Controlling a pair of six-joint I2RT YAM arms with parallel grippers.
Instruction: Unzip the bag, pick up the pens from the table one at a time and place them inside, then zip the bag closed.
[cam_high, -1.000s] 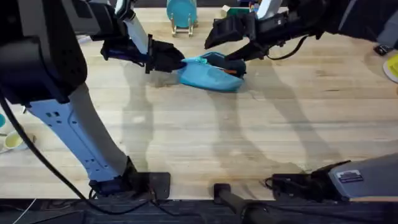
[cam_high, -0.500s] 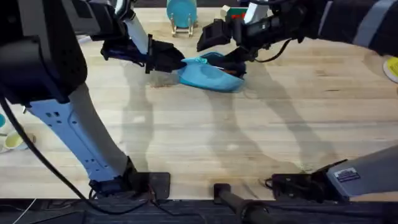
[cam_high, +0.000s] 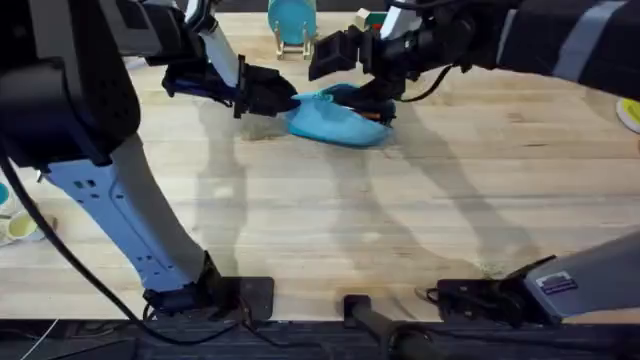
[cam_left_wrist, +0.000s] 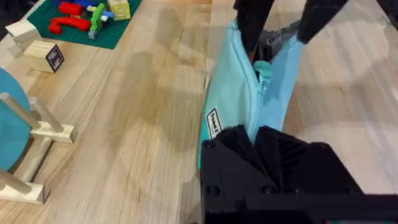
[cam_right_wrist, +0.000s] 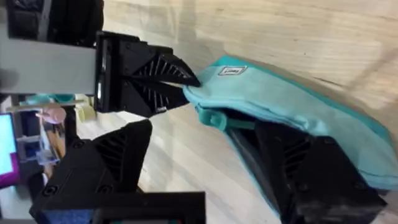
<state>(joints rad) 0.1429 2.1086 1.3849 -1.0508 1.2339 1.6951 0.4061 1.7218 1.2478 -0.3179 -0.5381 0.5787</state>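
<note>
From overhead, we are finding the bag lying at about twelve o'clock on the table, far from our bases; our left gripper is pinching its nine o'clock end, fingers closed on the fabric; our right gripper is hovering over the three o'clock end, where an orange pen is peeking at the mouth.

In the left wrist view, we are seeing the bag clamped at its end, the zip gaping and the teal pull tab sitting a little way along it.

In the right wrist view, the bag is lying between our right fingers, which are standing apart with one finger dipping into the opening; the left gripper is gripping the far end beside the pull tab.

We judge the right gripper should be reaching well inside; we should be keeping the left clamp firm and the mouth taut, and withdrawing straight so the fingers are not snagging the zip.
</note>
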